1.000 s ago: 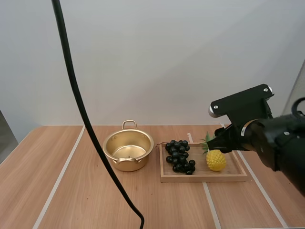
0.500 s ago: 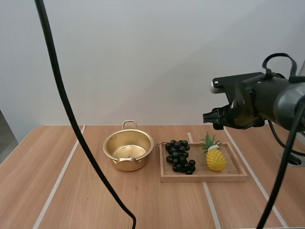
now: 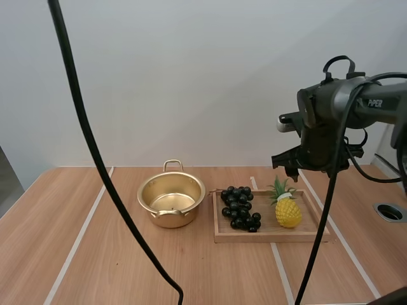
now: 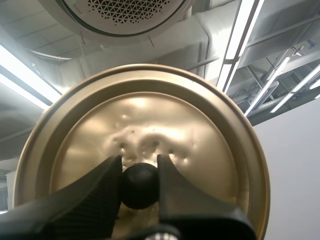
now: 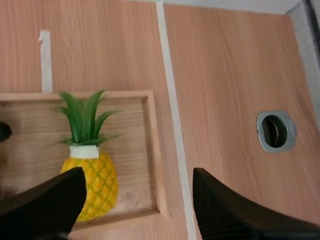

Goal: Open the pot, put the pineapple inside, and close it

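1. Our count on the table (image 3: 95, 254): one gold pot (image 3: 171, 200), one wooden tray (image 3: 273, 237), one bunch of grapes (image 3: 240, 208) and one pineapple (image 3: 288, 211). There is also one lid (image 4: 150, 115), held aloft, and two end effectors.
2. Our left end effector (image 4: 140, 172) is clamped on the lid's black knob (image 4: 139, 186), with a finger pressed to either side. The lid's dimpled gold disc spreads out just past the fingertips.
3. Our right end effector (image 5: 136, 175) hangs with its fingers (image 5: 45, 205) spread wide, gripping nothing.
4. The pineapple lies in the tray directly below our right end effector and well apart from it. It is closer to one finger than the other, and its green crown points toward the tray's far rim.
5. The tray holds two things. The pineapple is under our right end effector, and the dark grapes lie beside the pineapple, toward the pot, without touching it.
6. The pot stands uncovered on the table, to the left of our right end effector. It is beyond the grapes and just beside the tray, and its bare gold floor is showing.
7. One metal-ringed hole (image 5: 274, 131) sits in the table outside the tray. It is on the opposite side of our right end effector from the pineapple.
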Controlling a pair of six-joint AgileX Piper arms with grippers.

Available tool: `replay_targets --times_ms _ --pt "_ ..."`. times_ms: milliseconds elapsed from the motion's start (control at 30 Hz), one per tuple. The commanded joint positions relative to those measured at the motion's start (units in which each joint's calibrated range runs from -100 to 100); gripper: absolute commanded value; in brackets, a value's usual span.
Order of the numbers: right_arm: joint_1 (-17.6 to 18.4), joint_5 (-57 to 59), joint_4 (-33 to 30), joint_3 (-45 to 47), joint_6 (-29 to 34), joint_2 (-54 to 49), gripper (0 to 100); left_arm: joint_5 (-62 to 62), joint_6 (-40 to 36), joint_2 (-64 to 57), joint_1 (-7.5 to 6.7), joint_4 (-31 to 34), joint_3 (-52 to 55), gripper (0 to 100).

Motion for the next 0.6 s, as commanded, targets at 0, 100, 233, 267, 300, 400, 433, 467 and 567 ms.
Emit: replay_targets --times_ms 0,100,233,267,300,400,433,467,567 --pt "-0.2 6.7 1.3 -0.6 -1.8 0.2 100 -0.6 -0.4 -0.2 0.07 0.2 -0.4 0" --pt "-0.2 7.3 1.2 -0.6 -1.7 0.1 100 -0.6 -0.4 -0.2 0.07 0.2 -0.4 0" --pt "-0.2 4.9 1.3 -0.6 0.7 0.1 100 -0.6 -0.4 -0.2 0.07 0.2 -0.4 0" --pt "-0.2 4.4 1.3 -0.6 1.4 0.1 100 -0.6 -0.4 -0.2 0.07 0.2 -0.4 0" --pt "-0.2 4.1 1.3 -0.6 1.7 0.1 100 -0.6 -0.4 -0.2 0.07 0.2 -0.4 0" --pt "-0.2 3.8 1.0 -0.6 1.5 0.2 100 -0.6 -0.1 -0.2 0.07 0.2 -0.4 0" --pt "-0.2 3.8 0.3 -0.6 1.4 0.2 100 -0.6 0.2 -0.2 0.07 0.2 -0.4 0" --pt "-0.2 3.8 -0.3 -0.6 0.7 0.2 100 0.0 0.2 -0.2 0.07 0.2 -0.4 0" --pt "-0.2 5.1 -1.3 -0.6 -1.9 0.2 100 1.7 0.2 -0.2 0.07 0.2 -0.4 0"
